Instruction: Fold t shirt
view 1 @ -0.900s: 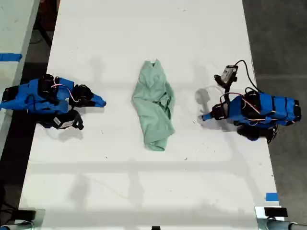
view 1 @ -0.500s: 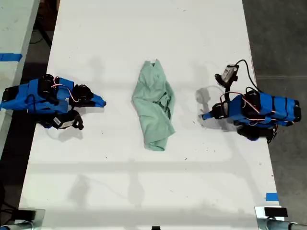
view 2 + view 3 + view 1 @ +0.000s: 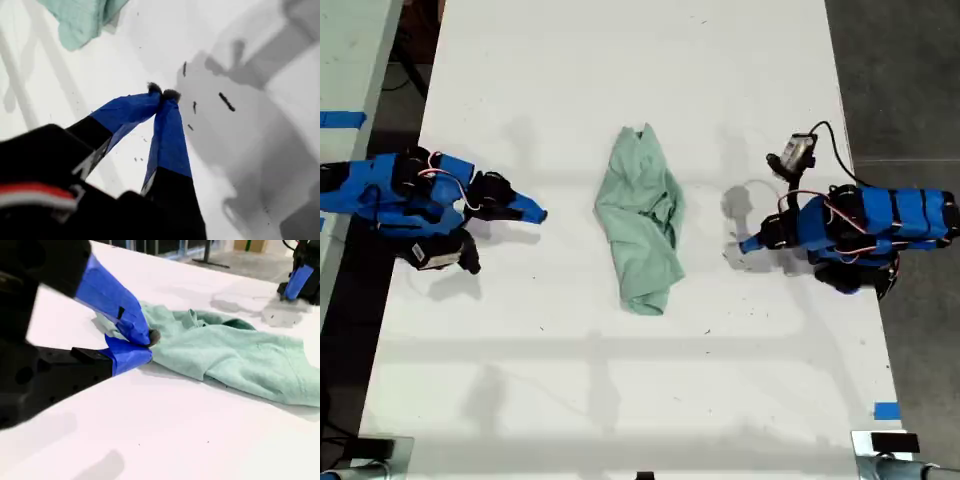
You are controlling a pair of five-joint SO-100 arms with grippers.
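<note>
The pale mint-green t shirt point(image 3: 640, 215) lies crumpled in a long bundle at the middle of the white table point(image 3: 620, 400), its narrow end toward the exterior view's top. My first gripper point(image 3: 748, 244) is at the exterior view's right, shut and empty, a short way from the shirt. In the first wrist view its blue fingertips point(image 3: 162, 93) meet over bare table, with the shirt's rounded end point(image 3: 80, 17) farther off. My second gripper point(image 3: 540, 213) is at the exterior view's left, also shut and empty. In the second wrist view it point(image 3: 147, 342) sits just short of the shirt point(image 3: 235, 352).
A small grey camera on a black cable point(image 3: 798, 152) sticks up beside the first arm. Blue tape point(image 3: 887, 410) marks the table's edge at the exterior view's lower right. A second table point(image 3: 345, 60) stands at the exterior view's left. The first arm point(image 3: 299, 282) shows beyond the shirt.
The second arm has swung slightly, its gripper edging toward the shirt. The first arm has shifted a little. The shirt has not moved.
</note>
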